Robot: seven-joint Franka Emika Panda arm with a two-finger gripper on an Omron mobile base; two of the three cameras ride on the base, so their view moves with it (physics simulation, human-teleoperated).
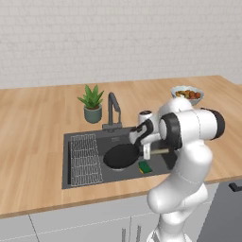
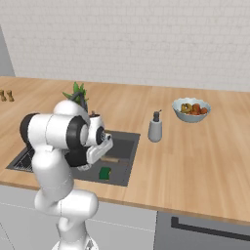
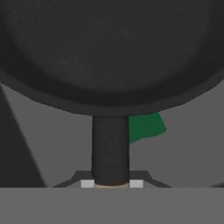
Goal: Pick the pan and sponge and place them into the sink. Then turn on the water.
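Note:
The black pan (image 1: 121,156) sits low inside the dark grey sink (image 1: 80,136), and I cannot tell whether it touches the floor. My gripper (image 1: 147,151) is shut on the pan's handle (image 1: 161,151) where the dark neck meets the wood. In the hand view the pan (image 3: 109,48) spreads across the top and its neck runs down to my gripper (image 3: 111,183). The sponge (image 1: 144,167), green side up, lies on the sink floor just in front of the pan, and shows as the sponge (image 2: 104,173) and the sponge (image 3: 146,127). The water is out of view.
A wire rack (image 1: 86,160) covers the sink's left part. The dark faucet (image 1: 113,111) and a potted plant (image 1: 91,104) stand behind the sink. A soap dispenser (image 2: 155,129) and a bowl of food (image 2: 191,110) stand on the wooden counter to the right.

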